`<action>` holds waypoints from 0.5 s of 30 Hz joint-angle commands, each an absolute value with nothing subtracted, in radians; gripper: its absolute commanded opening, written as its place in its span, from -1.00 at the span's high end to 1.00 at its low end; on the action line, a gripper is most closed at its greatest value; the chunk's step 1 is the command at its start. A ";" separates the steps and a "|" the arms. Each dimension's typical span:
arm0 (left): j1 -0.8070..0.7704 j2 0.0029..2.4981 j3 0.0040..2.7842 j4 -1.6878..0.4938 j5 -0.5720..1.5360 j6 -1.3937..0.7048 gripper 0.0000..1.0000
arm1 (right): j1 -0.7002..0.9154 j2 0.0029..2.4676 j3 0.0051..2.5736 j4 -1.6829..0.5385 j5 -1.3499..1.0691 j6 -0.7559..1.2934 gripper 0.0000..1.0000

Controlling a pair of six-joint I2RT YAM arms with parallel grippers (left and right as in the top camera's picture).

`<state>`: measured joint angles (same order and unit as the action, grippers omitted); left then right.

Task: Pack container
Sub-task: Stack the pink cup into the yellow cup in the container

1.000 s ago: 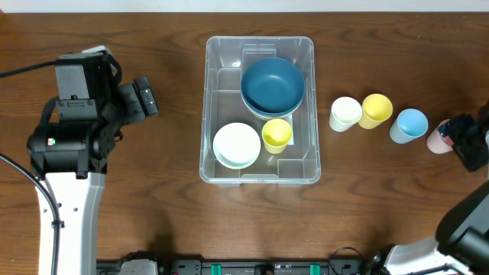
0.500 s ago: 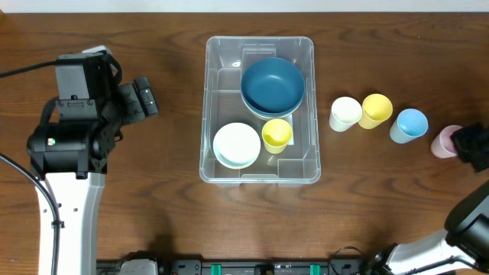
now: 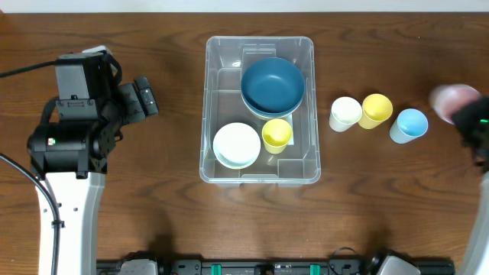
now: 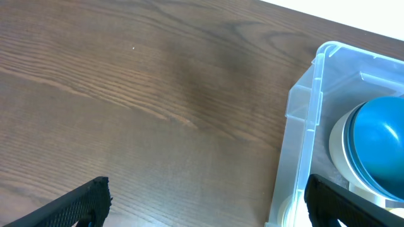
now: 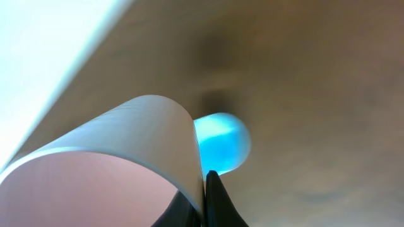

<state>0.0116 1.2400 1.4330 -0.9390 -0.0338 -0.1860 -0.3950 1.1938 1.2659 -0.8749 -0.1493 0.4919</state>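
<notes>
The clear plastic container (image 3: pixel 260 172) stands mid-table, holding a blue bowl (image 3: pixel 273 84), a white bowl (image 3: pixel 236 144) and a yellow cup (image 3: pixel 276 135). Its corner shows in the left wrist view as well (image 4: pixel 302 120). At the far right my right gripper (image 3: pixel 467 116) is shut on the rim of a pink cup (image 3: pixel 452 99), lifted off the table and blurred. In the right wrist view the pink cup (image 5: pixel 107 164) fills the lower left, its wall pinched by my right gripper (image 5: pixel 203 195). My left gripper (image 3: pixel 145 96) stands open left of the container, nothing between its fingers (image 4: pixel 76 205).
A white cup (image 3: pixel 345 113), a yellow cup (image 3: pixel 376 110) and a light blue cup (image 3: pixel 409 125) stand in a row right of the container. The blue cup (image 5: pixel 221 142) shows behind the pink one in the right wrist view.
My right gripper has shut on the pink cup's rim and lifted it up and toward the back of the table. The left arm has not moved.
</notes>
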 commanded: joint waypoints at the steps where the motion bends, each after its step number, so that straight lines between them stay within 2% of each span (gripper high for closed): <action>1: 0.017 1.242 1.435 -0.942 -0.046 -0.188 -0.96 | -0.186 1.121 1.271 -0.896 -0.223 0.404 0.98; 8: 0.017 1.242 1.435 -0.942 -0.046 -0.188 -0.96 | 0.241 1.163 1.267 -0.960 -0.099 0.403 0.97; 15: 0.017 1.242 1.435 -0.942 -0.046 -0.188 -0.96 | 0.425 1.366 1.267 -0.970 -0.089 0.402 0.98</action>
<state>0.0116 1.2400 1.4330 -0.9390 -0.0338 -0.1860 0.3847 1.3106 1.2675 -0.9741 -0.1154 0.4164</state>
